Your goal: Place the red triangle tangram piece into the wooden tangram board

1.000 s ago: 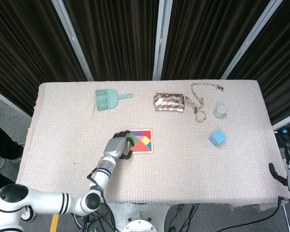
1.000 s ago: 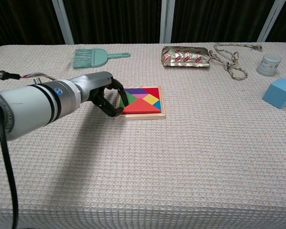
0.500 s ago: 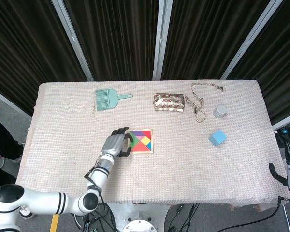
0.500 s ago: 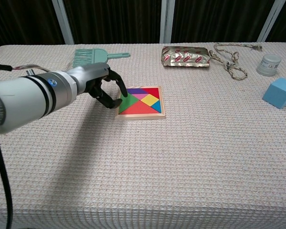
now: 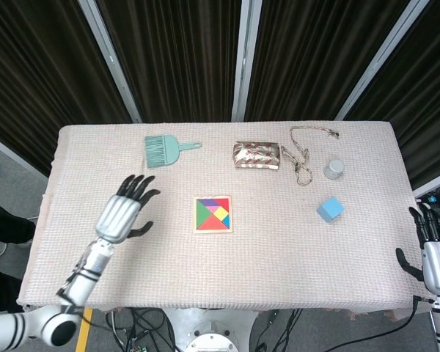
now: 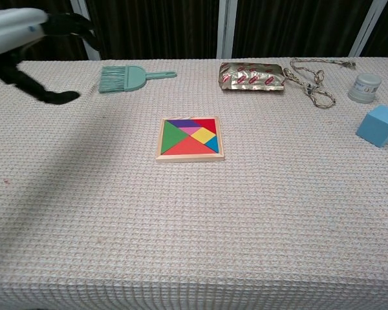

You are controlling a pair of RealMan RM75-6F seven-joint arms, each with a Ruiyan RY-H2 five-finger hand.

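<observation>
Left hand (image 5: 122,212) spread, well left of red triangle (image 6: 189,148) in board (image 6: 189,138)

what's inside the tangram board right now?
The wooden tangram board looks full: a large red triangle along the near edge, a green triangle on the left, and purple, pink, yellow, blue and red pieces. No empty slot shows. Anything beneath the pieces is covered.

The head view looks steeply down from high above the near edge, taking in the whole tabletop (image 5: 279,257) with dark curtains beyond its far side. The chest view sits lower and closer at the near edge, facing the far side at a shallow angle. Both views share the wooden tangram board (image 5: 213,214) (image 6: 190,138) near the middle and the items along the far edge.
</observation>
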